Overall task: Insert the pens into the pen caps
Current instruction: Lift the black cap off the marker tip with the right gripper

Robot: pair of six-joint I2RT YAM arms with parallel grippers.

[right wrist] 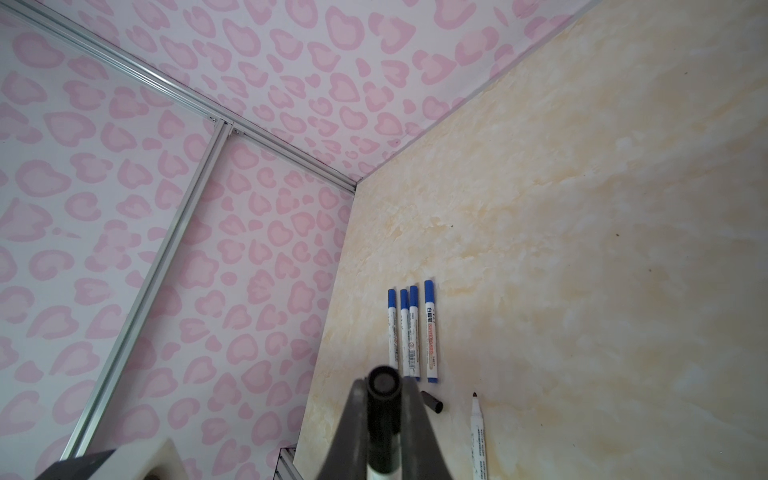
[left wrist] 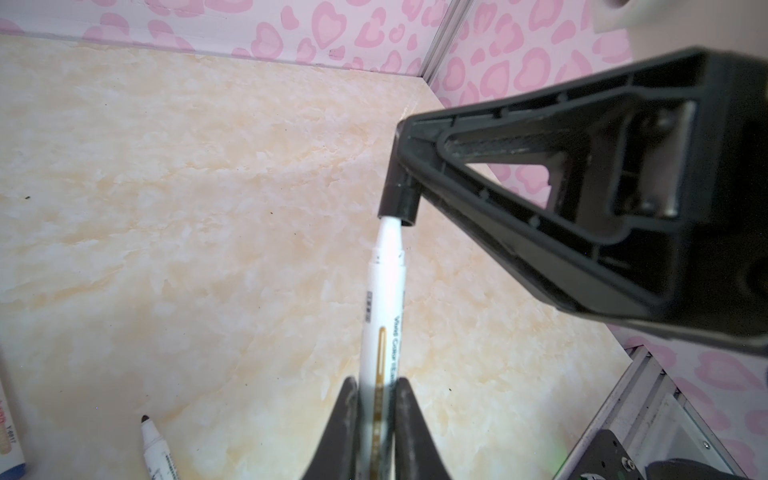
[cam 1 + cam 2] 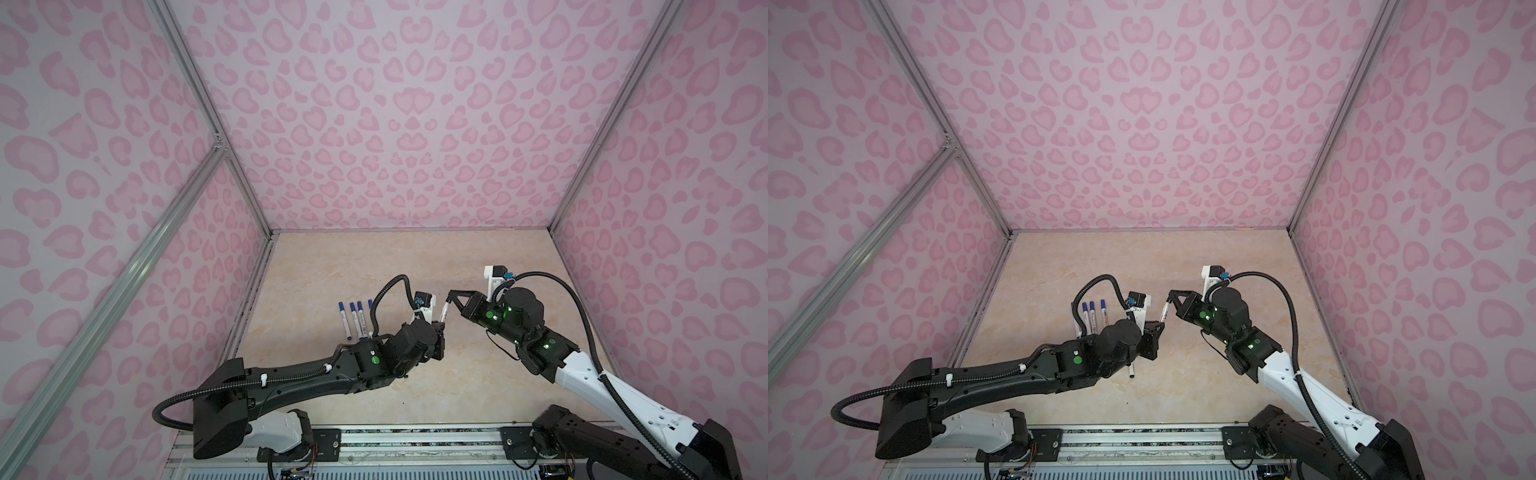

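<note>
Well, left hand (image 2: 377,388) clamps the pen (image 2: 384,291), right hand (image 1: 384,395) the black cap (image 2: 398,203), above the bench (image 2: 166,208); its tip meets the cap's mouth off-centre (barely in), so pushing could skew or jam it.

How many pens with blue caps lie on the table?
4. The blue-capped pens lie side by side in one row on the table's left part, caps toward the back wall. None seems hidden.
</note>
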